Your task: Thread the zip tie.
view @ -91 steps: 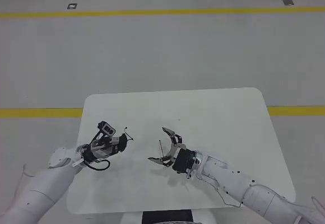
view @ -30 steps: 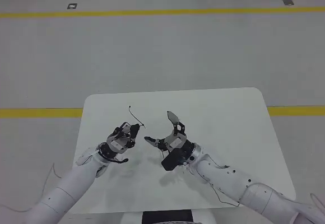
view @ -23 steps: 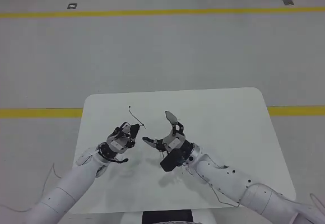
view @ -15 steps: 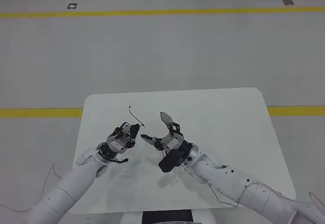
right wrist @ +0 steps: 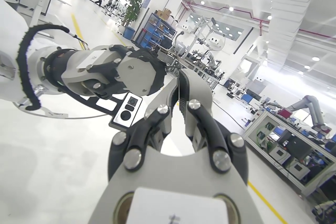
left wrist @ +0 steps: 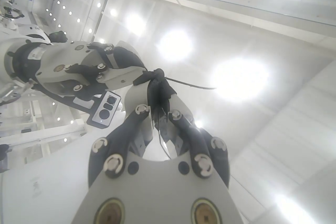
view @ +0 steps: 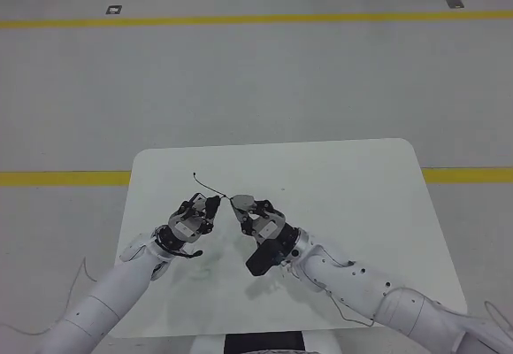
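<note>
A thin black zip tie [view: 208,186] is held up above the white table [view: 354,177], its free tail curving up and back. My left gripper [view: 210,205] is shut on the tie's lower part; the dark strap runs between its fingertips [left wrist: 157,100] and the tail [left wrist: 194,85] sticks out sideways. My right gripper [view: 236,204] meets it tip to tip from the right, its jaws shut on the tie right beside the left fingertips. A thin strand [right wrist: 178,89] runs between the right gripper's fingers [right wrist: 194,93], and the left gripper [right wrist: 157,70] touches their tips.
Both arms come in from the table's near edge and meet left of its middle. Bare table surface lies to the right and behind. A yellow floor line [view: 53,179] runs behind the table.
The right gripper, wide open a second ago, has moved left to the left gripper and shut on the tie. The tie's tail has tipped to the left. The left gripper has moved up and toward the middle, then stayed put.
</note>
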`<state>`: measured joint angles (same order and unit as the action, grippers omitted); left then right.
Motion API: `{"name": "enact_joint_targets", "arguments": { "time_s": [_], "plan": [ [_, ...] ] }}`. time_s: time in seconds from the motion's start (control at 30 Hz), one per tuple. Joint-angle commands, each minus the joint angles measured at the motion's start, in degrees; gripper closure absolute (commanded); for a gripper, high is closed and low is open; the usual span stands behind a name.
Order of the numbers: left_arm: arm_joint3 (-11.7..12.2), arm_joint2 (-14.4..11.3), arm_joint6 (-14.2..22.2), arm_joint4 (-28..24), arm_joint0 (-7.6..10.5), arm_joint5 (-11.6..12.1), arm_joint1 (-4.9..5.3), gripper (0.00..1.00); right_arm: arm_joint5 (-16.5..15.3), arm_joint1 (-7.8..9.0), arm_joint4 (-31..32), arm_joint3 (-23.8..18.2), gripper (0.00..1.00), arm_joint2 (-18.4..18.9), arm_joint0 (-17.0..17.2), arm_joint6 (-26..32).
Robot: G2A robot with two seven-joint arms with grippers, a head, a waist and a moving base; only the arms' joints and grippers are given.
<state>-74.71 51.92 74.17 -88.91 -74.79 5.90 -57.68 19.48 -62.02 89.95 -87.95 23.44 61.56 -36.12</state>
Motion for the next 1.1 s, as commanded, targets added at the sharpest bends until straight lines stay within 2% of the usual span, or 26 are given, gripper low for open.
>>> {"name": "enact_joint_targets", "arguments": {
  "time_s": [0.0, 0.07, 0.2, 0.3, 0.67, 0.77, 1.07],
  "plan": [
    [0.0, 0.0, 0.0, 0.0, 0.0, 0.0, 0.0, 1.0, 0.0, -0.07, 0.0, 0.0, 0.96, -0.2, -0.2, 0.1],
    [0.0, 0.0, 0.0, 0.0, 0.0, 0.0, 0.0, 1.0, 0.0, -0.12, 0.0, 0.1, 0.95, -0.3, -0.3, 0.1],
    [0.0, 0.0, 0.0, 0.0, 0.0, 0.0, 0.0, 1.0, 0.0, -0.21, 0.0, 0.3, 0.86, -0.5, -0.5, 0.4],
    [0.0, 0.0, 0.0, 0.0, 0.0, 0.0, 0.0, 1.0, 0.0, -0.27, 0.0, 0.3, 0.86, -0.5, -0.6, 0.4],
    [0.0, 0.0, 0.0, 0.0, 0.0, 0.0, 0.0, 1.0, 0.0, -0.51, 0.0, 0.4, 0.92, -0.5, -0.9, 0.3],
    [0.0, 0.0, 0.0, 0.0, 0.0, 0.0, 0.0, 1.0, 0.0, -0.58, 0.0, 0.5, 1.0, -0.5, -0.9, 0.4],
    [0.0, 0.0, 0.0, 0.0, 0.0, 0.0, 0.0, 1.0, 0.0, -0.73, 0.0, 1.5, 1.0, -0.1, -0.2, 1.0]
  ]
}}
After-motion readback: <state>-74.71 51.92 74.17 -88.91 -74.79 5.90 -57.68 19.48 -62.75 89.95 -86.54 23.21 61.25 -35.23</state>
